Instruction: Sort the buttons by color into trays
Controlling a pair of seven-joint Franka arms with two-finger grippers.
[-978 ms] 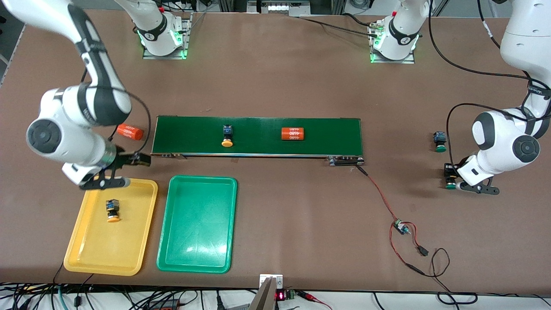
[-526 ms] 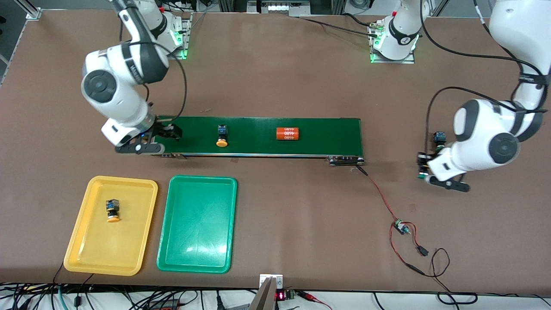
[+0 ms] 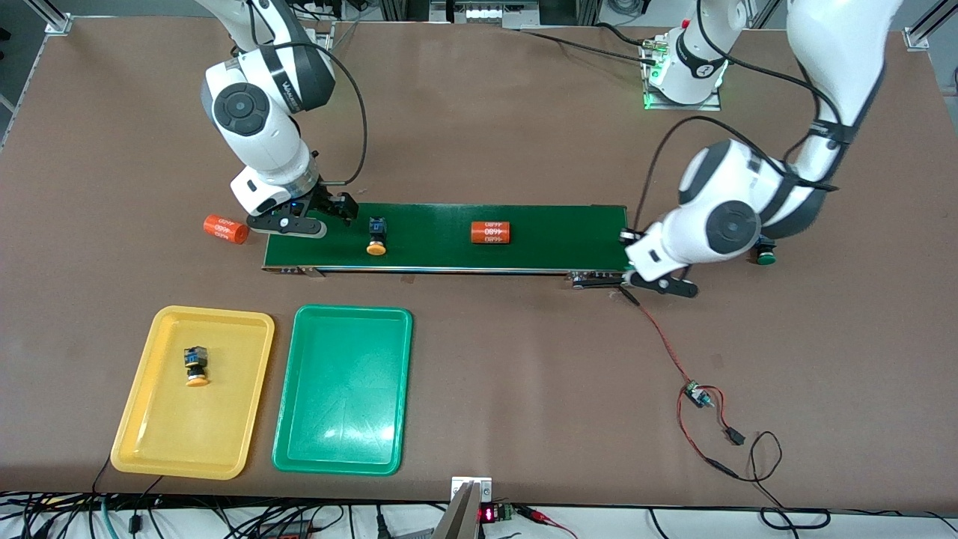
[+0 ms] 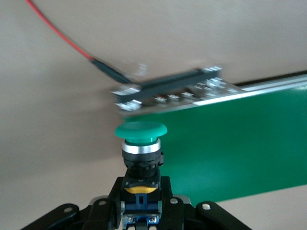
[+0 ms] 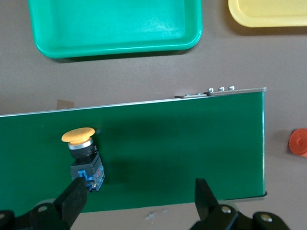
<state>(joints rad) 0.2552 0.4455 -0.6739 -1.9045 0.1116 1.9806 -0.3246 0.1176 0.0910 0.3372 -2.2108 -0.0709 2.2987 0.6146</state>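
My left gripper [image 3: 629, 247] is shut on a green-capped button [image 4: 140, 130] and holds it over the end of the dark-green belt [image 3: 554, 236] toward the left arm. My right gripper [image 3: 337, 209] is open and empty over the belt's other end, beside an orange-capped button [image 3: 376, 236]. In the right wrist view that button [image 5: 84, 153] lies just ahead of one fingertip [image 5: 72, 199]. A second orange-capped button [image 3: 196, 365] lies in the yellow tray [image 3: 150, 442]. The green tray [image 3: 344, 419] is empty. A second green-capped button [image 3: 764, 257] sits on the table, partly hidden by the left arm.
An orange 4680 cylinder [image 3: 490, 233] lies on the belt's middle. Another [image 3: 225, 229] lies on the table off the belt's end toward the right arm. A red wire with a small board [image 3: 696, 394] trails from the belt's motor end nearer the front camera.
My right arm swung from over the yellow tray to the belt's end. My left arm carried the green button from the table to the belt's other end. The belt's items drifted toward the right arm.
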